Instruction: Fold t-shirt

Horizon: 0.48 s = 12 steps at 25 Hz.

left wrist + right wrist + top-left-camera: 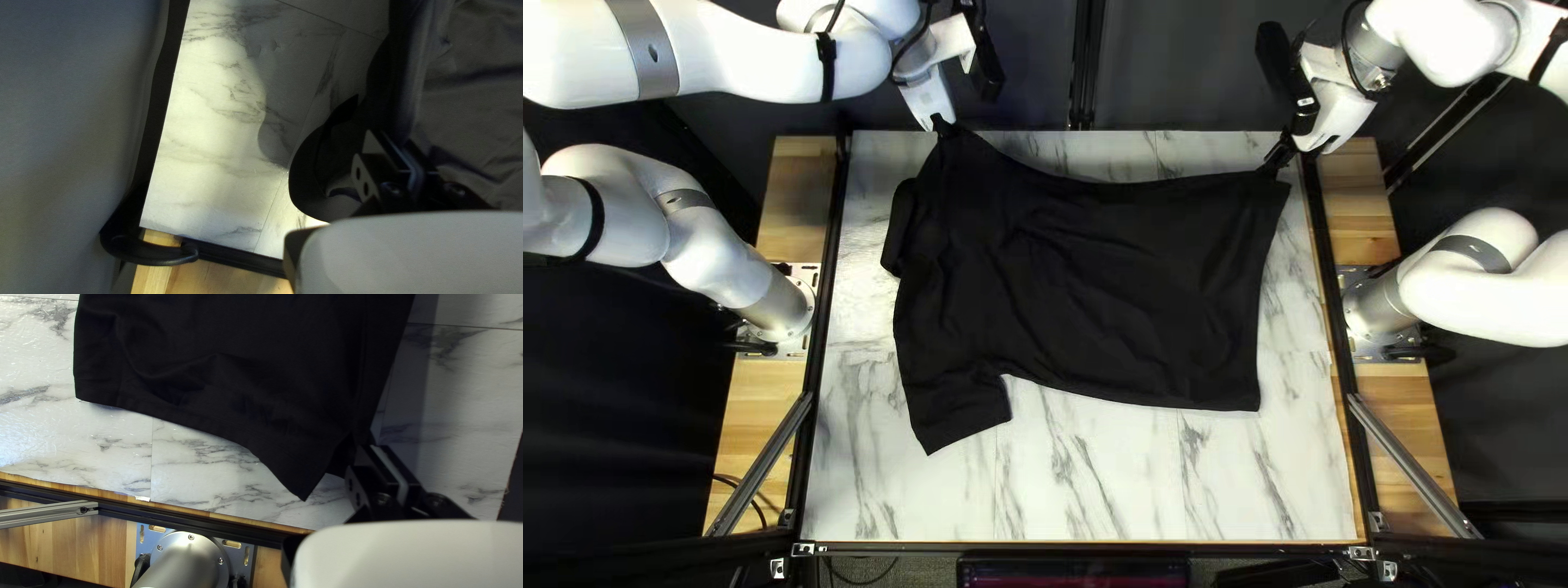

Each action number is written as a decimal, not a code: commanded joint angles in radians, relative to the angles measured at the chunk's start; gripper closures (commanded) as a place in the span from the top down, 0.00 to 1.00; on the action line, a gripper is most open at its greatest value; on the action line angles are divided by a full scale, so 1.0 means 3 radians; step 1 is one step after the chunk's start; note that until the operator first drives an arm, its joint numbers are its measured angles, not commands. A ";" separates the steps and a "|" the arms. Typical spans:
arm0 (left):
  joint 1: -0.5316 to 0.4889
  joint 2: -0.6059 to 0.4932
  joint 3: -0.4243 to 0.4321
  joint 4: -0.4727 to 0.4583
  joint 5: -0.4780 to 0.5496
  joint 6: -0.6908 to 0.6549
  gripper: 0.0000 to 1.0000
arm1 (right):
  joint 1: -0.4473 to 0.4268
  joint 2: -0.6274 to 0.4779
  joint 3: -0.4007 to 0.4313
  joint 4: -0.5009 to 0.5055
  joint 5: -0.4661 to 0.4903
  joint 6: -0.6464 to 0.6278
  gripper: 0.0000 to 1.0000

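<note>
Plainly, the shirt (1100,283) is being held spread over the table (1111,479), its far corners being pinched by the left gripper (941,122) and right gripper (1274,163) near the table's far edge. Level, taut carrying toward the table's near edge is being called for. Finger contact is being partly masked by dark cloth; whether collar or sleeve is being shown by the loop (899,229) toward the table's left edge cannot be told

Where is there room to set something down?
Bare table lies between the shirt and the near edge; narrower strips flank the shirt's ends. It's crowded at its far corners, in the left gripper and right gripper.
</note>
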 commanded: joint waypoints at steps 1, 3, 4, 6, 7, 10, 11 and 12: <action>0.0025 -0.0016 0.0051 0.0022 -0.0051 -0.0003 0.00 | -0.0021 -0.0005 0.0030 -0.0055 -0.0128 -0.0029 0.00; 0.0048 -0.0017 0.0075 0.0031 -0.0080 0.0017 0.00 | -0.0037 0.0006 0.0057 -0.0070 -0.0223 -0.0063 0.00; 0.0053 -0.0020 0.0084 0.0034 -0.0090 0.0020 0.00 | -0.0046 0.0015 0.0071 -0.0067 -0.0269 -0.0085 0.00; 0.0058 -0.0027 0.0109 0.0051 -0.0131 0.0014 0.00 | -0.0044 0.0024 0.0088 -0.0069 -0.0337 -0.0100 0.00; 0.0066 -0.0025 0.0125 0.0065 -0.0169 0.0010 0.00 | -0.0041 0.0030 0.0094 -0.0073 -0.0384 -0.0108 0.00; 0.0097 -0.0023 0.0168 0.0081 -0.0259 0.0009 0.00 | -0.0011 0.0114 0.0062 -0.0098 -0.0508 -0.0102 0.00; 0.0102 -0.0026 0.0178 0.0083 -0.0274 0.0007 0.00 | -0.0006 0.0134 0.0053 -0.0103 -0.0530 -0.0104 0.00; 0.0114 -0.0033 0.0196 0.0085 -0.0299 0.0009 0.00 | 0.0011 0.0175 0.0030 -0.0112 -0.0569 -0.0104 0.00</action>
